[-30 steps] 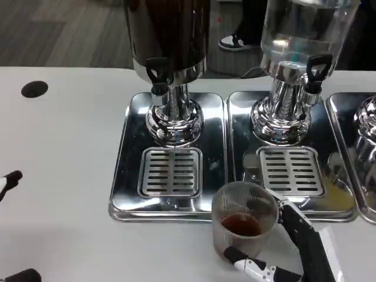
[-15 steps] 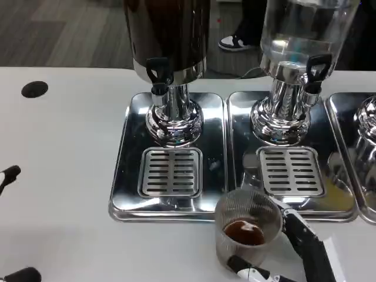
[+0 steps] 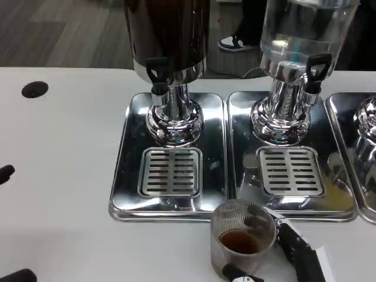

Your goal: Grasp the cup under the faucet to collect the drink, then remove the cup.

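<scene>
Near the front edge of the tabletop (image 3: 70,176), just off the near lip of the drip trays (image 3: 170,208), the cup (image 3: 242,238) stood upright with dark drink in its bottom, clear of the dark dispenser's faucet (image 3: 158,79). Right hand (image 3: 294,258) held it, black fingers (image 3: 291,238) wrapped on its right wall and another under its near side, long axis vertical. Left hand (image 3: 7,174) sat well apart at far left, grip state unclear; right does the removal.
</scene>
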Tool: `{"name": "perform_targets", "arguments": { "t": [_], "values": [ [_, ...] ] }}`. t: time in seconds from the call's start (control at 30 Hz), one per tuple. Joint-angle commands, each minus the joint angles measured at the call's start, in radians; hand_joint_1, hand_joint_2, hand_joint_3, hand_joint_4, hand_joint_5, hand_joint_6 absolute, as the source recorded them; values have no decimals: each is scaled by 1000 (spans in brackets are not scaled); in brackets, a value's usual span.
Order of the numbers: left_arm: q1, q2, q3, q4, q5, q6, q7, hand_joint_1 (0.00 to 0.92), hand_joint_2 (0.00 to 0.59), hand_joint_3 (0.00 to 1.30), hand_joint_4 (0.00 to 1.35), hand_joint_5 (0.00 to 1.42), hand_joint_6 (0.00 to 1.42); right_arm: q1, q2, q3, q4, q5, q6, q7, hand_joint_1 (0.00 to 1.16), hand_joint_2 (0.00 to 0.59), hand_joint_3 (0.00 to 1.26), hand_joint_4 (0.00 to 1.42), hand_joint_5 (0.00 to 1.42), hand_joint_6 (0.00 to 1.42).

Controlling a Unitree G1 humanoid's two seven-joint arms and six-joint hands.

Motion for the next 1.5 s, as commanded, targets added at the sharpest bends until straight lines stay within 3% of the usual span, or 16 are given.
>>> {"name": "perform_targets", "arguments": {
  "t": [0.03, 0.77, 1.1, 1.5],
  "values": [
    [3, -8, 6, -17, -2, 7, -3, 0, 16, 0, 0, 0, 0, -19, 11, -4, 9, -6, -61, -23, 878, 221, 353, 423, 405, 297],
    [9, -10, 26, -16, -20, -5, -3, 0, 16, 0, 0, 0, 0, -56, 14, 3, 121, -96, -92, -125, 900, 215, 373, 438, 422, 321],
    [4, -8, 20, -1, -29, -8, -6, 0, 16, 0, 0, 0, 0, -53, 11, 15, 110, -123, -82, -147, 906, 203, 389, 318, 380, 338],
    [-6, -6, 15, -4, -29, -2, -10, 0, 22, 0, 0, 0, 0, -46, 6, 23, 97, -127, -77, -150, 912, 197, 301, 238, 294, 317]
  ]
}}
